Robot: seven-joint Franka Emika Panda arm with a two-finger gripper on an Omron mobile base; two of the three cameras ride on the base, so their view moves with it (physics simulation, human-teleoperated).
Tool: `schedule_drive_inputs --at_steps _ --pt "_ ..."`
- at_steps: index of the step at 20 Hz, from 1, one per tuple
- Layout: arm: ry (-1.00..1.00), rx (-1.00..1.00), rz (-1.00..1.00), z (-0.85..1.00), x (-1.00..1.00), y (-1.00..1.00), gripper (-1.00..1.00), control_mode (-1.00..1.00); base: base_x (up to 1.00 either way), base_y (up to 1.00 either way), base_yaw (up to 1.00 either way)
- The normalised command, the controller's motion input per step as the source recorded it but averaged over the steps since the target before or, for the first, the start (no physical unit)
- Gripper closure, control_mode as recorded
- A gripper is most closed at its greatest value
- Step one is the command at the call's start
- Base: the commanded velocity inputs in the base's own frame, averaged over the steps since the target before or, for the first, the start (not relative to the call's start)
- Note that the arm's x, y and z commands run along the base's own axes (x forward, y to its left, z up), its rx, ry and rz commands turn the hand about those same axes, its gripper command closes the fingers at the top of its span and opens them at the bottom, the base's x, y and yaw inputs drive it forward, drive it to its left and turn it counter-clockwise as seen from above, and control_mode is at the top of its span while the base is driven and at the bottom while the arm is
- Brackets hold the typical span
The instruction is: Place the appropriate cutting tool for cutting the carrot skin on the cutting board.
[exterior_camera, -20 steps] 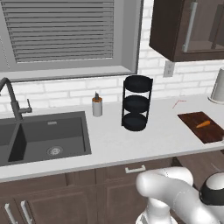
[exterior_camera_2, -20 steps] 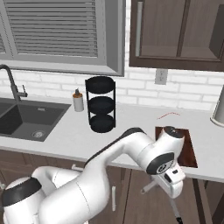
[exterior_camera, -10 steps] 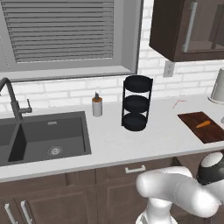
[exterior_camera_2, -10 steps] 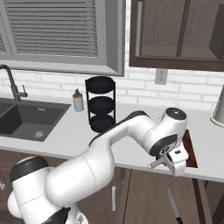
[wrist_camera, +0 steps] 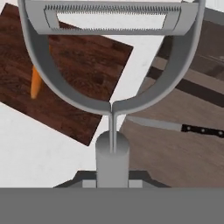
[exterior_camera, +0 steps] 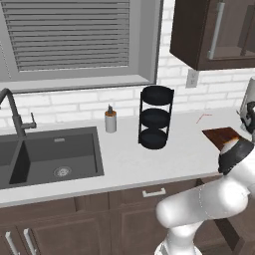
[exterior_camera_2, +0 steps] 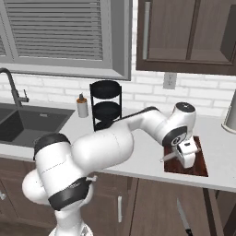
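Note:
My gripper (exterior_camera_2: 183, 158) is shut on a grey Y-shaped peeler (wrist_camera: 112, 105), whose handle runs up the middle of the hand view to a wide serrated blade at the top. In the right base view the peeler (exterior_camera_2: 168, 157) sticks out leftward from the hand. The hand hovers over the near part of the dark reddish-brown cutting board (exterior_camera_2: 199, 167) at the counter's front right. Seen from the hand, the board (wrist_camera: 87, 65) lies upper left, and the small orange carrot (wrist_camera: 36, 83) rests on its left side. My arm covers part of the board (exterior_camera: 221, 134) in the left base view.
A black three-tier rack (exterior_camera: 155, 117) stands mid-counter, with a soap bottle (exterior_camera: 110, 119) and the sink (exterior_camera: 50, 154) to its left. A kettle (exterior_camera_2: 230, 113) stands at the far right. A black-handled knife (wrist_camera: 175, 127) lies in the open drawer below the counter edge.
The arm has swung up from below the counter front, carrying the peeler to a spot over the cutting board. Board and carrot have stayed put.

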Motion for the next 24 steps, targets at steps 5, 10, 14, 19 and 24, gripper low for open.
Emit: schedule_drive_inputs --at_steps 5,10,14,19,24 --pt "0.05 0.00 0.00 -0.46 0.58 -0.23 1.00 -1.00 0.00 0.00 0.00" --pt "0.06 0.00 0.00 -0.53 0.50 -0.29 1.00 -1.00 0.00 0.00 0.00" --pt "0.04 0.00 0.00 -0.36 0.47 -0.08 1.00 -1.00 0.00 0.00 0.00" --pt "0.08 0.06 0.00 -0.01 0.37 -0.09 1.00 -1.00 0.00 0.00 0.00" --pt "0.17 0.07 0.00 0.01 0.27 -0.26 1.00 -1.00 0.00 0.00 0.00"
